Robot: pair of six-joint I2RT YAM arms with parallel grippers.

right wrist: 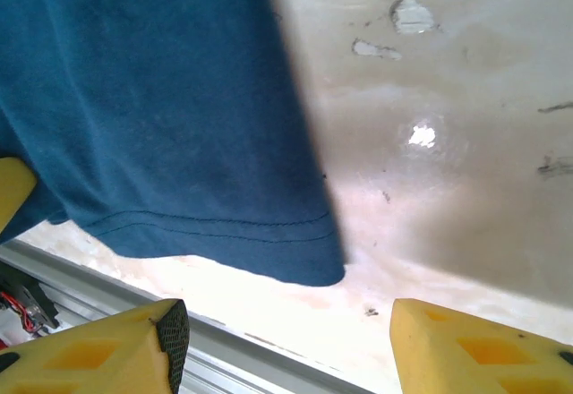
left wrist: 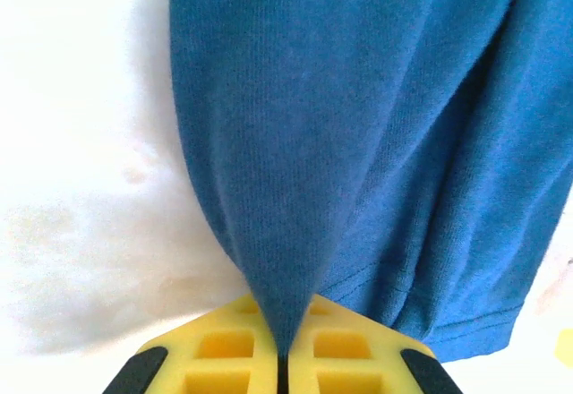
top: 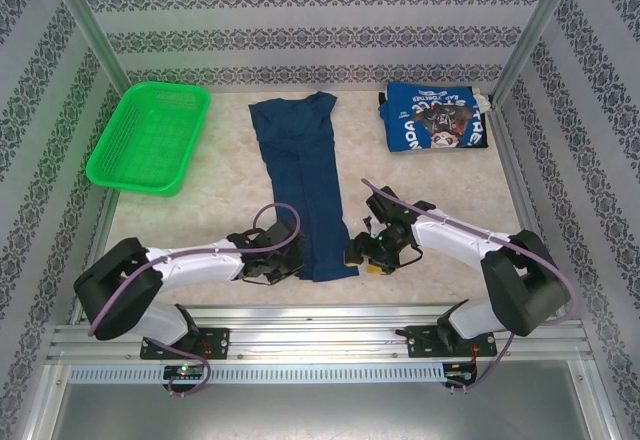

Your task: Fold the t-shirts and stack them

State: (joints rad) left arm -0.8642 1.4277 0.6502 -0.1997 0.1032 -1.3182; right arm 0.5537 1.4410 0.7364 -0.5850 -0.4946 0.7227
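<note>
Near the tabletop's [top: 200, 210] front edge, left claw [left wrist: 283, 365], cut off below, pinches the navy t-shirt [left wrist: 358, 143] tight; right claw [right wrist: 285, 336] gapes empty beside its hem.

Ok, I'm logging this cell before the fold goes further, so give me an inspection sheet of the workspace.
Surface: pale marbled table top, with a few small dark marks in the right wrist view.
Job's things: navy t-shirt laid as a long strip mid-table; blue printed t-shirt folded at far right.
Clutter: green basket at far left, looks empty.
Grippers: left gripper shut on the navy shirt's hem; right gripper open beside the hem's corner, holding nothing.
Cables: purple cables loop along both arms.
Surroundings: patterned walls; metal rail along the near edge.
</note>
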